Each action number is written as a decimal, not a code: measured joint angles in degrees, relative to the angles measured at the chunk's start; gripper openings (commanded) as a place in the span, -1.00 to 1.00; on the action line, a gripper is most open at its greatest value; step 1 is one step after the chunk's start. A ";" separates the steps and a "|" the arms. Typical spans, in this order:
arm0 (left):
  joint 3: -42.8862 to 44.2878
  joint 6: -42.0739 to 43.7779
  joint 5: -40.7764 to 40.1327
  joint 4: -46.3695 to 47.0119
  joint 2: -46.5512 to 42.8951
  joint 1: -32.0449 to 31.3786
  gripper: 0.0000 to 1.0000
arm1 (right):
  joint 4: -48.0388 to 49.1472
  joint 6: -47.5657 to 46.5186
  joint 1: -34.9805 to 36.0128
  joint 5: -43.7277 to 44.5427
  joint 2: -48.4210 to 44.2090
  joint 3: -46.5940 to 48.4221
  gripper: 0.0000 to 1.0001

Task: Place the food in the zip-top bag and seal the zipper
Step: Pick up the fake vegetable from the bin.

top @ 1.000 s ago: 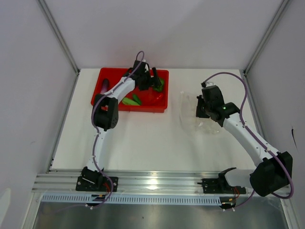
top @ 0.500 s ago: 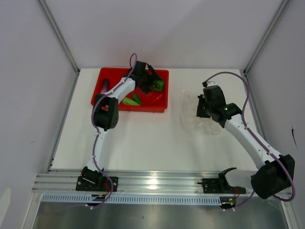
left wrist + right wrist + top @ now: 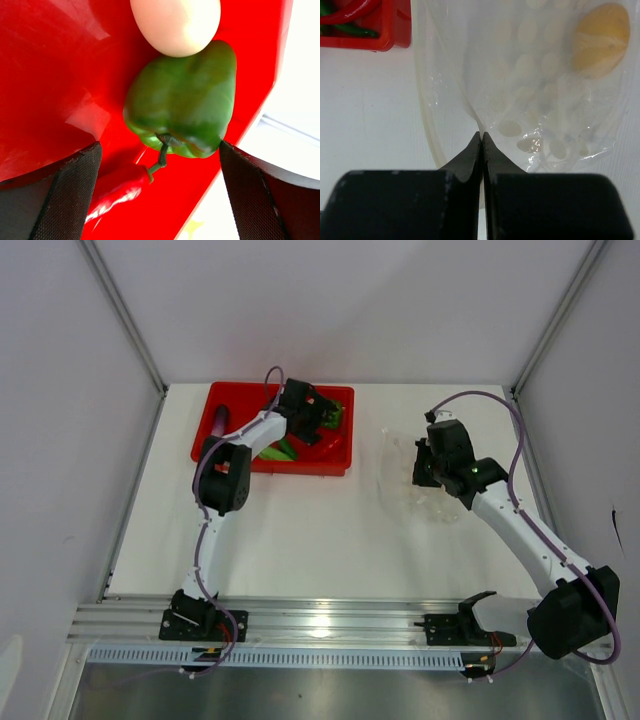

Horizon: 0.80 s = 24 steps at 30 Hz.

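The red tray (image 3: 335, 462) at the back left holds the food. My left gripper (image 3: 322, 420) is open low over it, its pads (image 3: 65, 195) on either side of the green bell pepper (image 3: 185, 110), which it does not grip. The pinkish-white egg (image 3: 175, 25) lies beyond the pepper and the red chili (image 3: 112, 192) lies below it. A purple eggplant (image 3: 220, 419) and green vegetables (image 3: 275, 451) lie further left. My right gripper (image 3: 481, 134) is shut on the upper film of the clear zip-top bag (image 3: 405, 480), near its open edge. The yellow-brown potato (image 3: 600, 40) lies inside the bag.
The tray's right rim (image 3: 260, 100) runs close to my left gripper's right pad, with white table (image 3: 300, 70) beyond it. Grey side walls and metal posts (image 3: 555, 315) bound the table. The tray's corner (image 3: 385, 42) shows in the right wrist view.
My left gripper has moved down and slightly left, closer over the bell pepper in the tray. My right gripper has stayed shut on the bag.
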 measured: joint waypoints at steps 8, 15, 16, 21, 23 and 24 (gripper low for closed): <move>-6.32 -6.03 -1.38 13.51 -0.24 -0.26 0.99 | 0.35 -0.07 0.00 0.04 -0.26 -0.76 -1.00; -10.05 -6.34 -2.14 24.94 -0.24 -0.26 0.99 | 0.48 -0.11 0.00 0.04 -0.28 -1.29 -1.00; -10.03 -6.32 -2.27 24.94 -0.22 -0.26 0.99 | 0.48 -0.09 0.00 0.04 -0.28 -1.29 -1.00; -9.03 -6.99 -3.13 24.22 -0.22 -0.26 0.99 | 0.79 -0.11 0.00 0.04 -0.37 -1.64 -1.00; -8.37 -7.41 -3.26 23.58 -0.09 -0.26 0.99 | 0.85 -0.09 0.00 0.07 -0.42 -1.86 -1.00; -7.58 -7.43 -3.26 22.71 0.20 -0.26 0.99 | 0.85 -0.09 0.00 0.07 -0.44 -1.92 -1.00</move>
